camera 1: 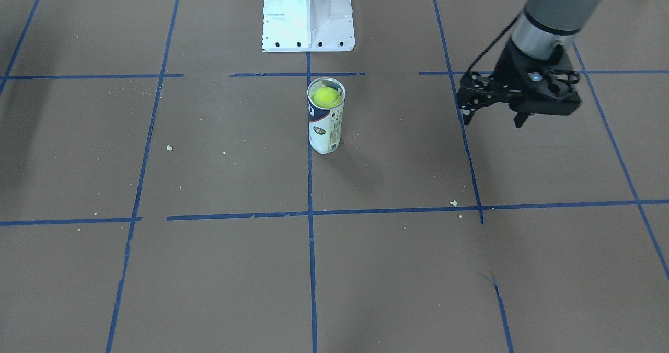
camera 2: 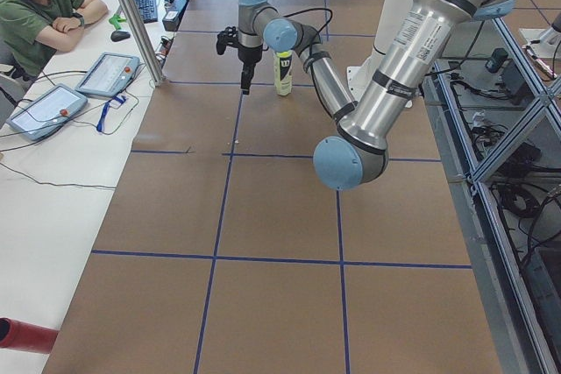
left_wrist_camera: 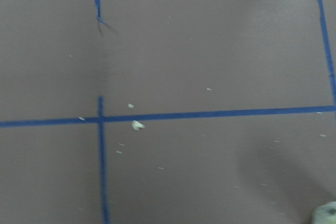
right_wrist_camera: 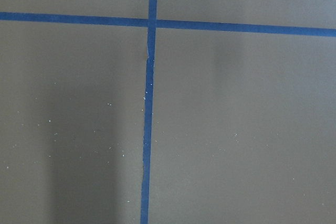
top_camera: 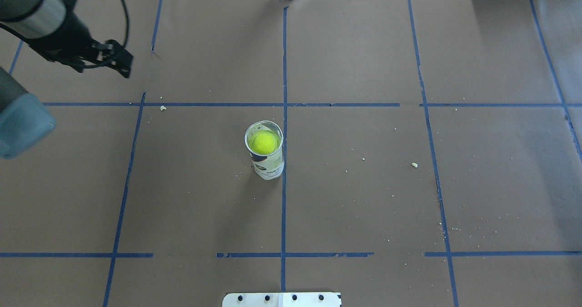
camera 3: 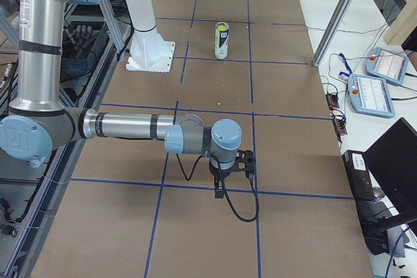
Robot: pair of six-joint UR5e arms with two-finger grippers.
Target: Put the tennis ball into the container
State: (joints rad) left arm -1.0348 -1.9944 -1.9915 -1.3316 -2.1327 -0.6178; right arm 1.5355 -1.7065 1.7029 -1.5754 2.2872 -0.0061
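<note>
The tennis ball point(camera 1: 325, 97) sits inside the container point(camera 1: 325, 128), just below its open rim. The container point(top_camera: 268, 161) stands upright at the table's middle, on a blue tape line, with the ball point(top_camera: 264, 143) showing through its mouth. My left gripper point(camera 1: 492, 122) hovers open and empty above the table, well off to the side of the container and apart from it; the overhead view shows the left gripper point(top_camera: 122, 66) at the far left. My right gripper point(camera 3: 221, 187) appears only in the exterior right view, low over the table far from the container point(camera 3: 222, 40); it is open and empty.
The white pedestal point(camera 1: 308, 18) stands behind the container on the robot's side. Blue tape lines grid the brown table, with small pale crumbs point(camera 1: 453, 203) scattered about. An operator point(camera 2: 39, 10) sits at a side desk with tablets point(camera 2: 107, 74).
</note>
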